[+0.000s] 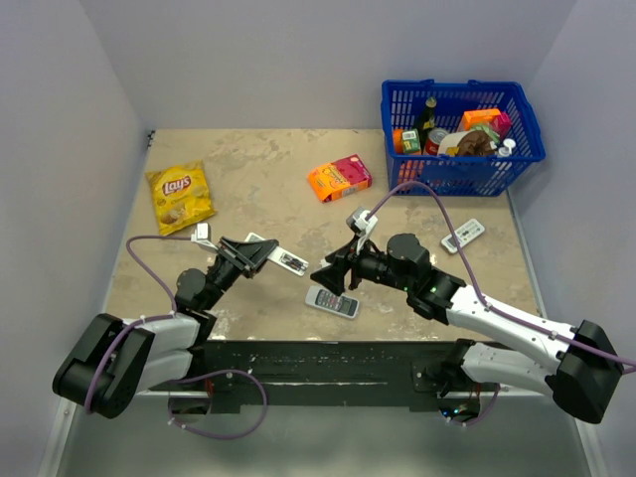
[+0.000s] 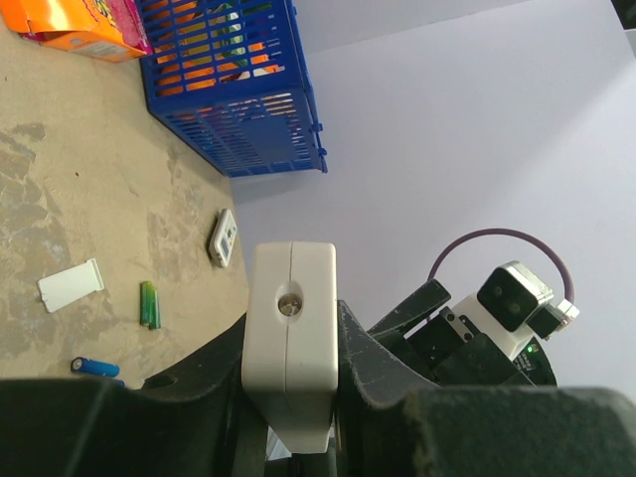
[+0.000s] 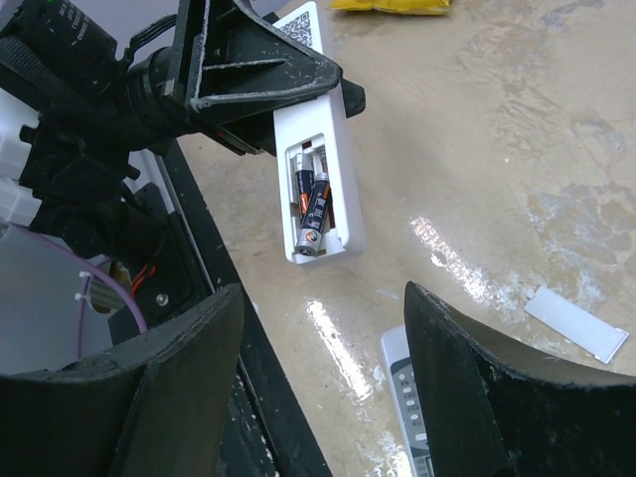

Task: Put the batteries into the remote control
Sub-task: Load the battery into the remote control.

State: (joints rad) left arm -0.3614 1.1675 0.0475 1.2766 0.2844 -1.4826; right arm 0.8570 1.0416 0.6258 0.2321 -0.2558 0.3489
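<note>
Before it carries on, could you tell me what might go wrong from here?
One battery lies slanted in the open remote, not seated; it may slip out, since the left gripper holds the remote above the table. The cover lies apart on the table, so nothing keeps it in.

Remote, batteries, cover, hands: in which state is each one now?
remote: held up, back open.
batteries: both inside the remote; the nearer one lies slanted and seems not fully seated.
cover: off, lying flat on the table.
left hand: shut on the remote.
right hand: open, empty.
</note>
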